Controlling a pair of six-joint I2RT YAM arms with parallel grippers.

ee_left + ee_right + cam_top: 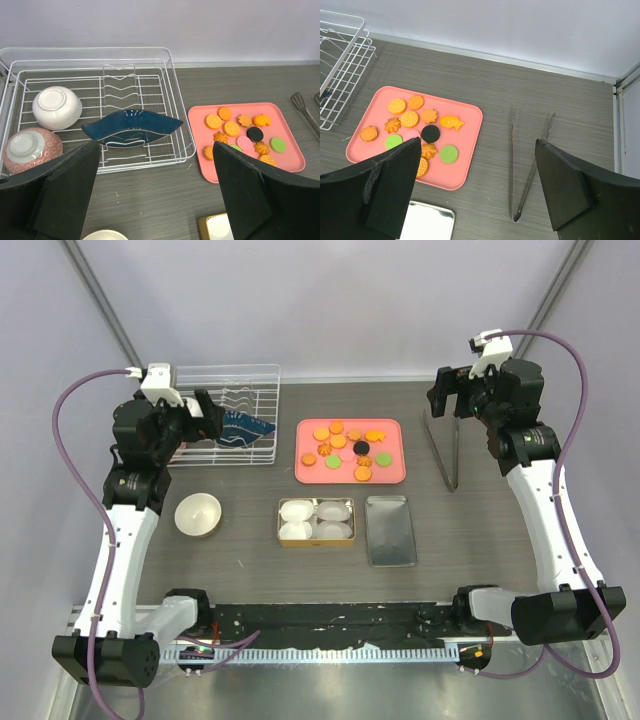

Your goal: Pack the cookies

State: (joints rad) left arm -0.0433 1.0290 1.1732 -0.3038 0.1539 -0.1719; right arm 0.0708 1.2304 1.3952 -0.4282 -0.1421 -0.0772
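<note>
The cookies (338, 441) lie loose on a pink tray (392, 468) at the table's back centre: mostly orange discs, a few green, one black, one pale pink. The gold tin (283, 521) holding white paper cups stands in front of the tray. My left gripper (205, 415) hovers open over the dish rack, left of the tray. My right gripper (450, 395) hangs open at the back right, above the tongs. The left wrist view has the cookies (231, 128) right of the open gripper (156, 165). In the right wrist view the cookies (410, 119) lie left of the open gripper (477, 150).
A white wire dish rack (260, 430) with a blue dish (131, 127) and two bowls stands back left. A cream bowl (198, 514) sits left of the tin, the silver tin lid (391, 530) right of it. Metal tongs (513, 165) lie right of the tray.
</note>
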